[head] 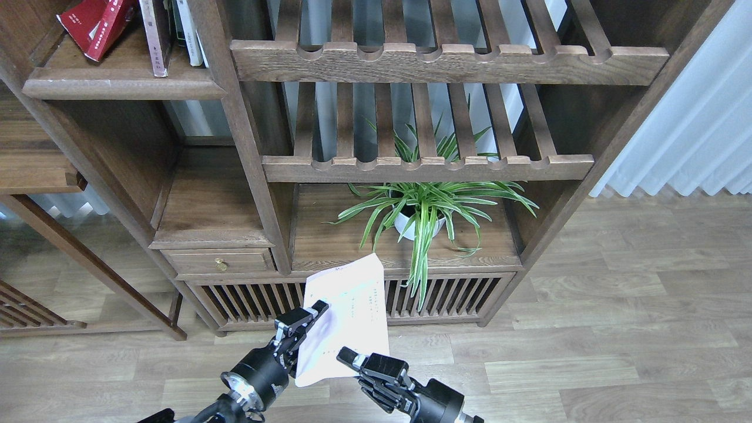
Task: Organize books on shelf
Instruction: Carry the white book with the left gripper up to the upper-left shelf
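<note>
A pale lavender-white book (pixel 352 311) is held upright in the air in front of the cabinet, low in the view. My left gripper (pixel 310 317) is shut on its left edge. My right gripper (pixel 352 359) is at the book's lower edge, with one finger (pixel 346 355) across the cover; the other finger is hidden. A red book (pixel 88 23) leans tilted at the left end of the dark wooden shelf (pixel 123 85) at the top left. Upright books (pixel 155 35) stand beside it. I can make out the maroon cover.
Two slatted racks with notched front rails (pixel 446 61) (pixel 429 167) fill the upper right. A potted spider plant (pixel 420 214) stands on the low cabinet top behind the held book. A small drawer (pixel 220 261) is at the lower left. A white curtain (pixel 693 129) hangs at the right.
</note>
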Motion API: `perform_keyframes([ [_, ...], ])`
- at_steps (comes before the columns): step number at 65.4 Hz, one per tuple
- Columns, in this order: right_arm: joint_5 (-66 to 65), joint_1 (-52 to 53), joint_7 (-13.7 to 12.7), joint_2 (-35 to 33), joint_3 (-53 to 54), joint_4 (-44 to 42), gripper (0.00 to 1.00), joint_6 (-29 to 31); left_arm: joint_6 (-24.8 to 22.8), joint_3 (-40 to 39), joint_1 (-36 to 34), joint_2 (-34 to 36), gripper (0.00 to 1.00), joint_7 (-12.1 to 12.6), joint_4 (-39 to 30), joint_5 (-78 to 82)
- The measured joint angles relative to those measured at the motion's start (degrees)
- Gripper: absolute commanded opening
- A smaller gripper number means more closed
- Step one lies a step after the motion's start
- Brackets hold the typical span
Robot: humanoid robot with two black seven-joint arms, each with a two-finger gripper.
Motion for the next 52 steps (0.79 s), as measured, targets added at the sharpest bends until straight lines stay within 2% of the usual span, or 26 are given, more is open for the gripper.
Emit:
perform_keyframes([
  [1,-0.1,0.0,0.0,0.0,0.1,0.0,0.94,0.0,0.0,0.0,0.0,0.7,0.07,0.0,-0.1,0.1],
  [4,-1.0,0.2,-0.1,-0.1,0.1,-0.1,0.99,0.1,0.1,-1.2,0.0,3.0,0.07,-0.1,-0.2,0.3],
  [8,-4.0,0.5,-0.1,-0.1,0.2,-0.6,0.99,0.1,0.2,-3.2,0.0,6.6,0.07,-0.2,-1.1,1.3],
  [19,-9.3,1.0,0.0,-0.1,2.4,-2.1,0.99,0.1,0.1,-8.5,0.4,17.3,0.07,0.0,-9.2,2.9],
  [24,-9.6,1.2,0.0,-0.1,2.8,-2.6,0.99,0.1,0.1,-11.9,0.5,22.5,0.07,0.0,-11.7,3.1],
  [26,-9.7,1.6,0.0,-0.1,3.2,-3.0,0.99,0.1,0.1,-15.5,0.5,27.5,0.07,-0.1,-13.9,3.2],
  [32,-9.7,1.9,0.0,-0.1,3.5,-3.6,0.99,0.1,0.1,-19.6,0.3,32.8,0.07,-0.1,-16.5,3.2],
  [52,-9.7,1.9,0.0,-0.1,3.7,-4.9,0.99,0.1,0.1,-35.4,-1.8,48.5,0.07,-0.1,-19.7,3.6],
])
